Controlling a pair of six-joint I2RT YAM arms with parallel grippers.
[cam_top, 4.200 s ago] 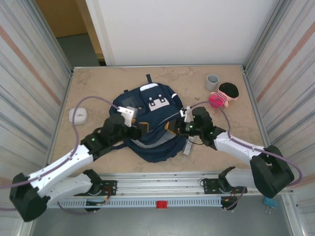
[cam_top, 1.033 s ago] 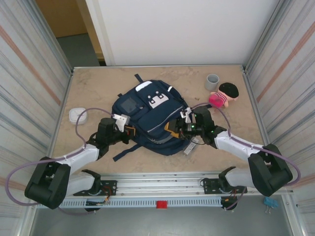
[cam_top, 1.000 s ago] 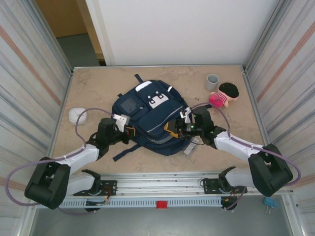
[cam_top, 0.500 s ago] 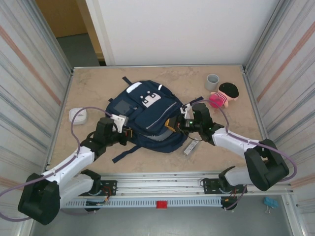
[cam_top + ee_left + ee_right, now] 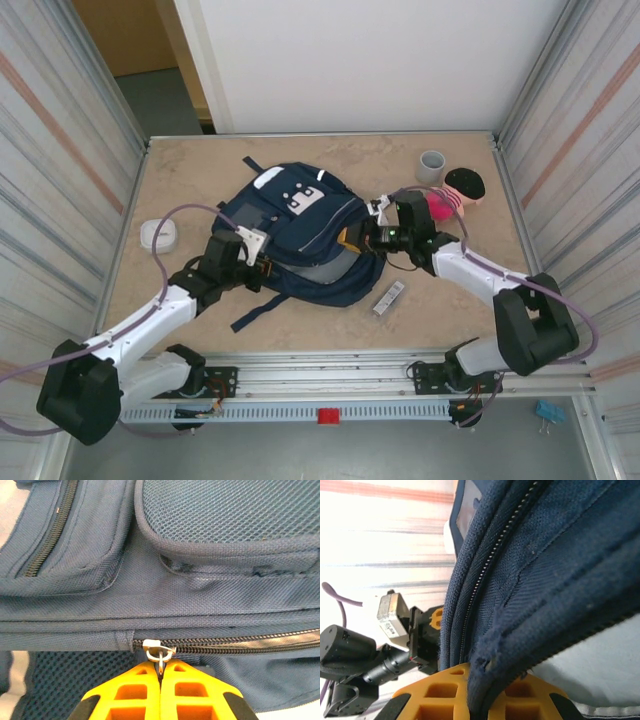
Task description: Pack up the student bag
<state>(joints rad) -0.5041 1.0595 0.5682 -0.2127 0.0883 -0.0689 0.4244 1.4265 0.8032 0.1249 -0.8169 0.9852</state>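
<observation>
The student bag (image 5: 296,222), a large navy backpack with white patches, lies flat in the middle of the table. My left gripper (image 5: 262,268) is at the bag's near left side. In the left wrist view the left gripper (image 5: 160,669) is shut on the small metal zipper pull (image 5: 159,651) at the end of an open zipper (image 5: 235,644). My right gripper (image 5: 352,238) is at the bag's right edge. In the right wrist view the right gripper (image 5: 482,692) is shut on a thick fold of the bag's fabric (image 5: 520,625) beside a zipper line.
A grey cup (image 5: 431,166) and a doll (image 5: 457,192) with dark hair and a pink striped top stand at the far right. A white puck-like object (image 5: 158,236) lies at the left. A slim silver item (image 5: 389,297) lies on the table near the bag's front right.
The right gripper closed on the bag's edge and pulled it away from the bases. The bag turned and slid left and back. The left gripper closed on the zipper pull.
</observation>
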